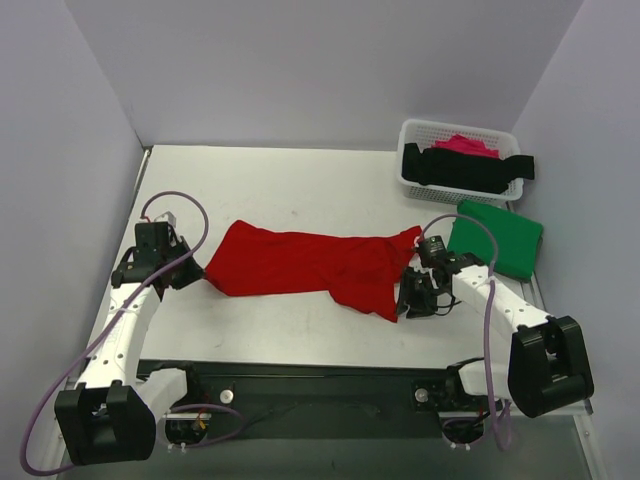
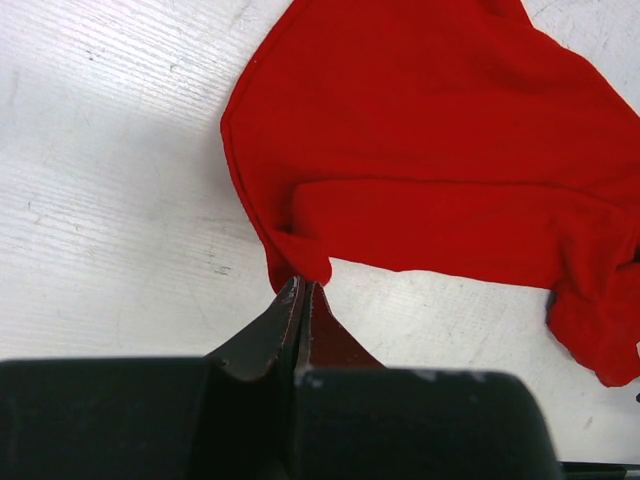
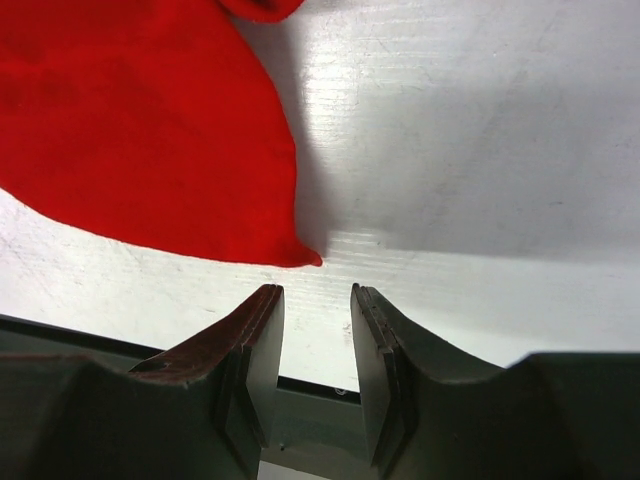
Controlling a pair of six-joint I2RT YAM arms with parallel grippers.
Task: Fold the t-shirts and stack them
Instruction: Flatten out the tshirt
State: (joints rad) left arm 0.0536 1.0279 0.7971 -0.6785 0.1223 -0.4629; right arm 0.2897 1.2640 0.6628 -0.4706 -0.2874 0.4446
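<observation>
The large red t-shirt (image 1: 300, 262) lies bunched lengthwise across the middle of the table. My left gripper (image 1: 190, 272) is at its left end. In the left wrist view the jaws (image 2: 303, 287) are pressed together on a folded corner of the red t-shirt (image 2: 430, 150). My right gripper (image 1: 412, 300) is open and empty, just off the shirt's lower right corner. In the right wrist view the gripper (image 3: 317, 292) stands a little short of the red cloth's tip (image 3: 140, 130). A folded green t-shirt (image 1: 497, 238) lies at the right.
A white lattice basket (image 1: 420, 128) stands at the back right, holding a black shirt (image 1: 465, 170) that hangs over its rim and a pink one (image 1: 468, 145). White walls close in the table on the left, back and right.
</observation>
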